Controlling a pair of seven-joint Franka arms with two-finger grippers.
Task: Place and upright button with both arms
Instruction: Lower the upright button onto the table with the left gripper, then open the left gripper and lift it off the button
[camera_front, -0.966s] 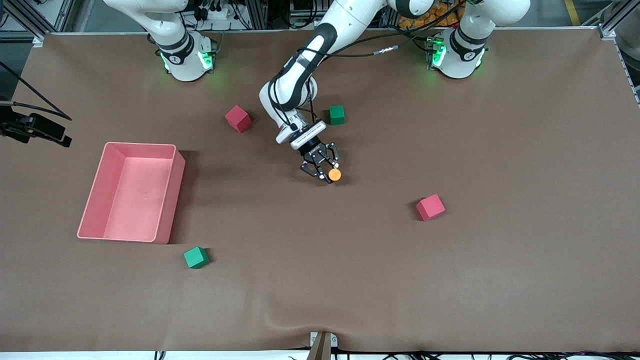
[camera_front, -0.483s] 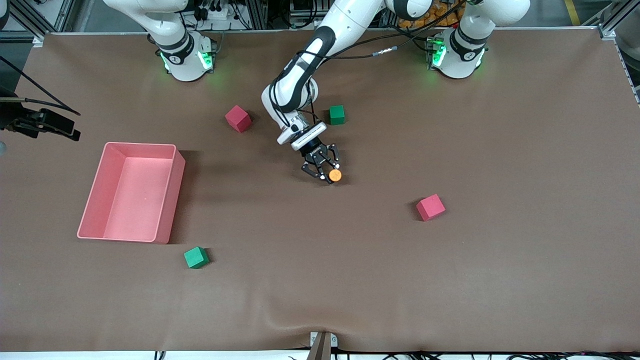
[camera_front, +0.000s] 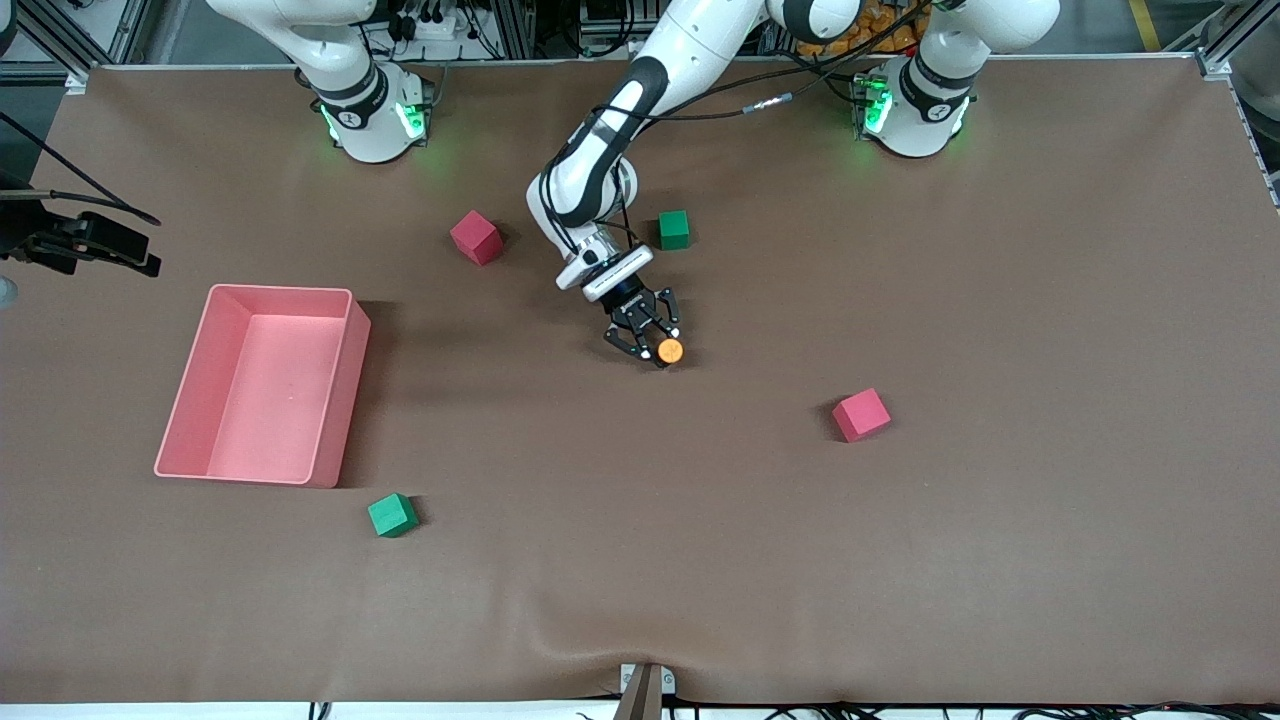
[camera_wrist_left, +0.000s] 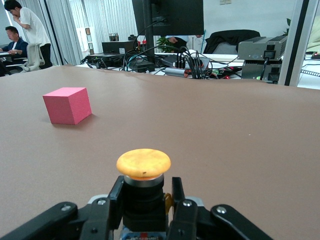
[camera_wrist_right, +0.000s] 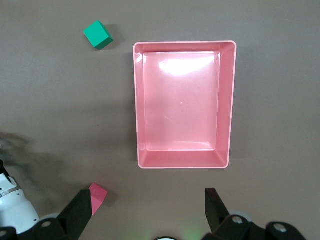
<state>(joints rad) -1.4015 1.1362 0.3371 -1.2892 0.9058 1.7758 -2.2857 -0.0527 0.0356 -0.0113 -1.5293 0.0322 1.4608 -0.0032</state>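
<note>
button clamped at mid-tabletop, bin under the waiting arm.
brown tabletop (camera_front: 1000, 560); pink bin (camera_wrist_right: 227, 105) beneath right gripper (camera_wrist_right: 148, 212), jaws apart; left gripper (camera_front: 652, 340) low, jaws clamped on upright button (camera_front: 670, 350), nearer than green cube (camera_front: 674, 229).

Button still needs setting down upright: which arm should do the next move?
Left. The left gripper is shut on the button, cap up in its wrist view, low over the table. The right gripper hangs open high above the pink bin.
</note>
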